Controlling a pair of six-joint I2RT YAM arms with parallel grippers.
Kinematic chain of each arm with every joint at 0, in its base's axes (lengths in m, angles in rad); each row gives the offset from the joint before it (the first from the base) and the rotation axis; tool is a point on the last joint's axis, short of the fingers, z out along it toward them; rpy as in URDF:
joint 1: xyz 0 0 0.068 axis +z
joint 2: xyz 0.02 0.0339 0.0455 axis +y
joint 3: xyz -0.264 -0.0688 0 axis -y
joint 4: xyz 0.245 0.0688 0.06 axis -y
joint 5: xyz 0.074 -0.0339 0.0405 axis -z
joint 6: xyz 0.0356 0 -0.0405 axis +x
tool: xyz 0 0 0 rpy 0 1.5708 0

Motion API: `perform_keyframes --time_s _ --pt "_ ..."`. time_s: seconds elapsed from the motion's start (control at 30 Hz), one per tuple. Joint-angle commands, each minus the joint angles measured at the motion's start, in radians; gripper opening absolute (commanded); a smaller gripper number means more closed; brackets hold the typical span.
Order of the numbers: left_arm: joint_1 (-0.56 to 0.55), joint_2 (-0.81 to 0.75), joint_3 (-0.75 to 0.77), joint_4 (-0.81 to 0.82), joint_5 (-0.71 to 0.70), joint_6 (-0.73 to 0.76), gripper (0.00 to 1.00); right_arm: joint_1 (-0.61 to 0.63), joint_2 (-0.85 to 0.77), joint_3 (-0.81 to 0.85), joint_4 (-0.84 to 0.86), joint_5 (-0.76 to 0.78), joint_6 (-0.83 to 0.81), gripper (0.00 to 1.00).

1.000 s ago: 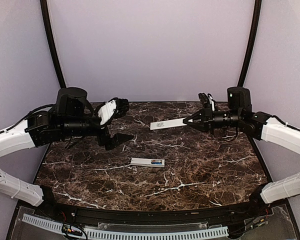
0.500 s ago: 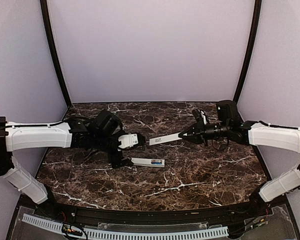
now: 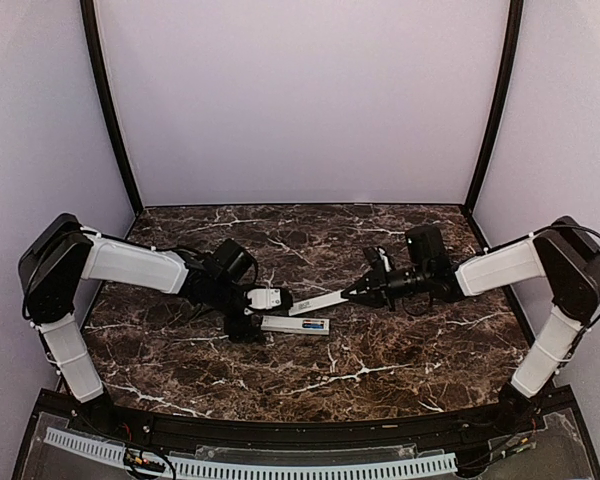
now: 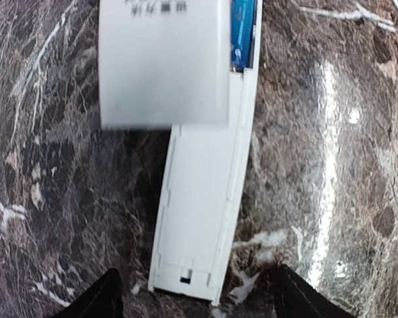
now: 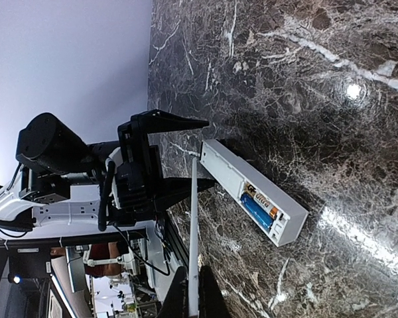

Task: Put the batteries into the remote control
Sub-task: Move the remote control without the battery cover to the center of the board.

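The remote control [image 3: 298, 324] lies flat on the marble table, its back up and its slot open. Two batteries [image 5: 257, 209] sit side by side in that slot, one blue and one black and gold. In the left wrist view the blue battery [image 4: 243, 33] shows at the top. My left gripper [image 3: 257, 313] is open, its fingers astride the remote's [image 4: 202, 212] left end with gaps on both sides. My right gripper [image 3: 358, 292] is shut on a thin flat white strip [image 3: 318, 302], which it holds tilted just above the remote [image 5: 252, 192].
The dark marble table [image 3: 400, 370] is bounded by lilac walls at the back and sides. A white perforated rail [image 3: 250, 466] runs along the near edge. Both arms reach inward and nearly meet at the table's middle.
Both arms came down and inward. My left gripper moved from the back left onto the remote's left end. My right gripper carried the strip down and left, close over the remote.
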Motion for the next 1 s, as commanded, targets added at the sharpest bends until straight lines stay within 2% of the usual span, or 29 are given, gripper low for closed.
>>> perform_keyframes --time_s 0.0,0.33,0.73,0.97 --pt "0.004 0.049 0.056 -0.017 0.016 0.005 0.76 0.008 0.06 -0.019 0.154 -0.045 0.034 0.0" --pt "0.001 0.071 0.101 -0.082 0.064 -0.026 0.59 0.035 0.153 -0.021 0.271 -0.051 0.094 0.0" --pt "-0.04 0.084 0.142 -0.152 0.109 -0.118 0.4 0.05 0.168 -0.04 0.294 -0.026 0.113 0.0" --pt "-0.04 0.082 0.128 -0.138 0.058 -0.131 0.43 0.046 0.187 -0.013 0.252 -0.056 0.063 0.0"
